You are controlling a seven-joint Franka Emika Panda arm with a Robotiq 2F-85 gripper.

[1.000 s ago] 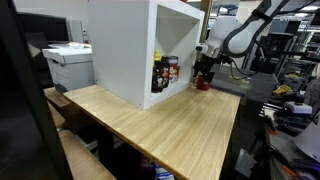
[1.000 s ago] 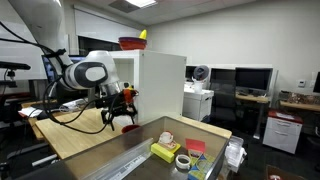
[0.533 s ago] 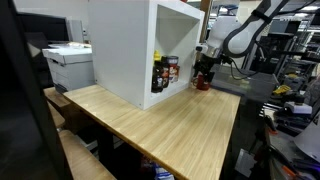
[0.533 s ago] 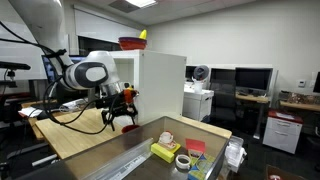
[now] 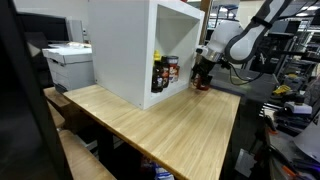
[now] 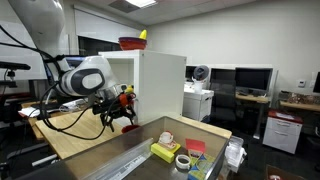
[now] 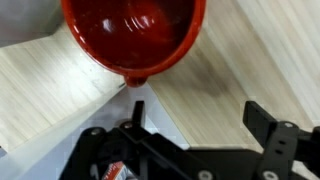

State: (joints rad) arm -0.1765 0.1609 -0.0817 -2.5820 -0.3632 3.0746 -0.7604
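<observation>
The red bowl (image 7: 135, 35) sits on the wooden table (image 5: 170, 120), just in front of the open side of the white cabinet (image 5: 125, 50). The gripper (image 7: 190, 138) hangs beside the bowl, its jaws spread wide and holding nothing. Bottles (image 5: 165, 73) stand inside the cabinet.
</observation>
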